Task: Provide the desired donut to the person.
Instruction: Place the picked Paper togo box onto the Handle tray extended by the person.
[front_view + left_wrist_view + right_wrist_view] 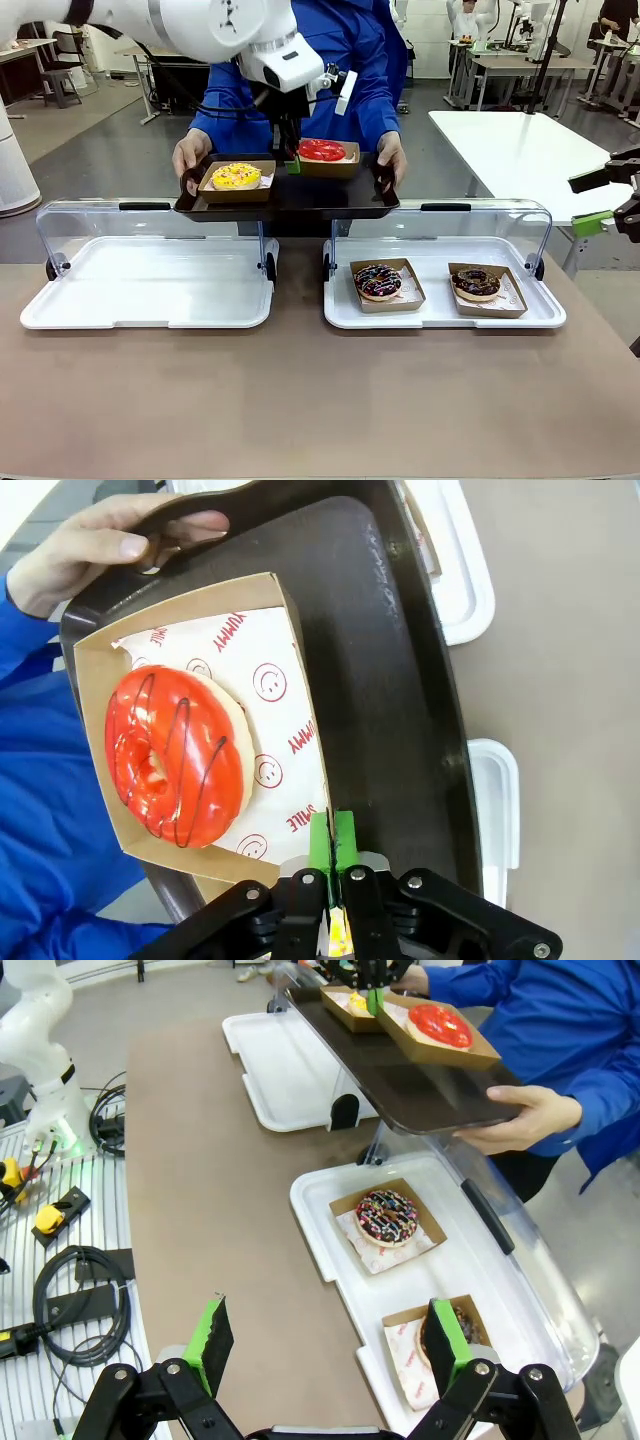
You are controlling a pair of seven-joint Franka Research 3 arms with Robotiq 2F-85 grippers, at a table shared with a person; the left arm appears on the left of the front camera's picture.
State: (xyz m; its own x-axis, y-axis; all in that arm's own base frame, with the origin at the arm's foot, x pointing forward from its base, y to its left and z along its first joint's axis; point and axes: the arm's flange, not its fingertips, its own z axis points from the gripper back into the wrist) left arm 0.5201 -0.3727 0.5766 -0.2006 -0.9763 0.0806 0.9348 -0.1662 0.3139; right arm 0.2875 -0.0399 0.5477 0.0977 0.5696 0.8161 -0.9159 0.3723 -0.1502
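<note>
The left gripper [331,832], fingers pressed together, apparently pinches the near wall of the cardboard tray [290,640] holding the red donut [175,755] above the person's dark tray [290,197], one of four donuts, while the right gripper [325,1345] hangs spread.

Two boxed donuts [378,282] in the right case [444,312] — one more on the person's tray [290,198], one held above it.
</note>
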